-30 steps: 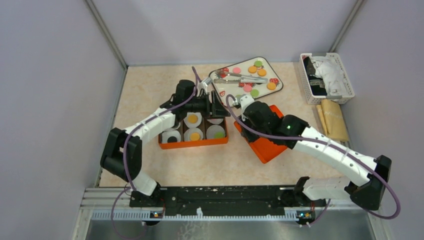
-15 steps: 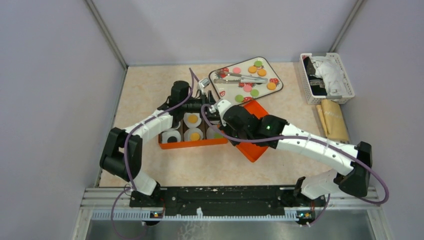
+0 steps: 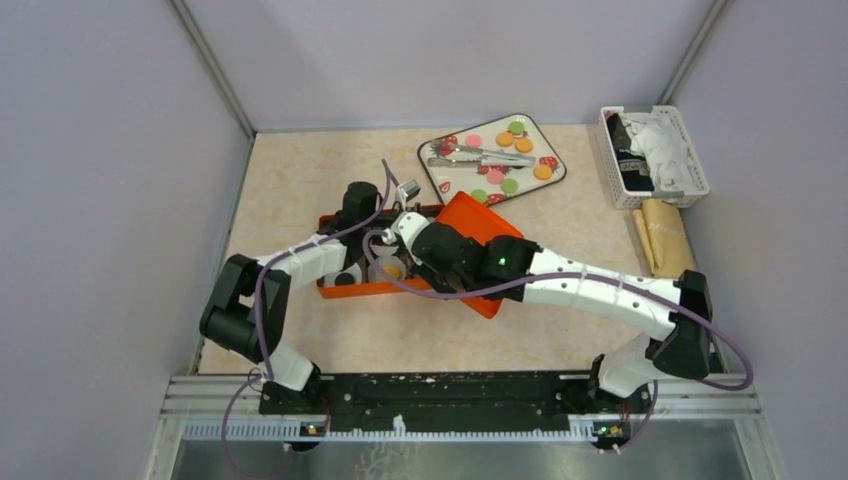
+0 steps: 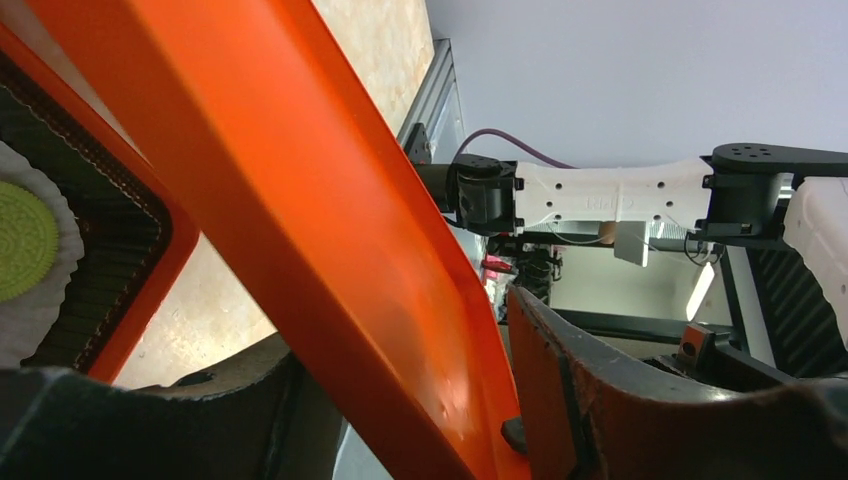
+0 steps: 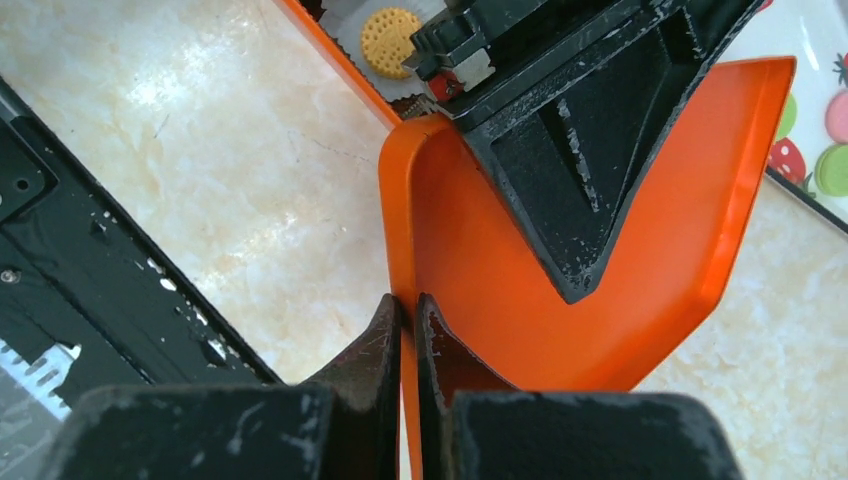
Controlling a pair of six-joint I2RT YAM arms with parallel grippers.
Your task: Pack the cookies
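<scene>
The right end effector [image 5: 408, 300] is pinched shut on the rim of the flat orange plastic lid [image 5: 480, 290], holding it tilted over the orange plastic box [image 3: 345, 290]. The left end effector [image 4: 400, 335] has its jaws apart, with the lid's edge running between them. The cookies [image 5: 390, 38] are small flat round discs with dotted faces: an orange one and a green one [image 4: 22, 240] sit in frilled white paper cups [image 4: 35, 335] inside the box, and more in orange, green and pink lie loose on the strawberry-printed white tray [image 3: 548, 148] at the far side of the beige marbled desk [image 3: 300, 170].
</scene>
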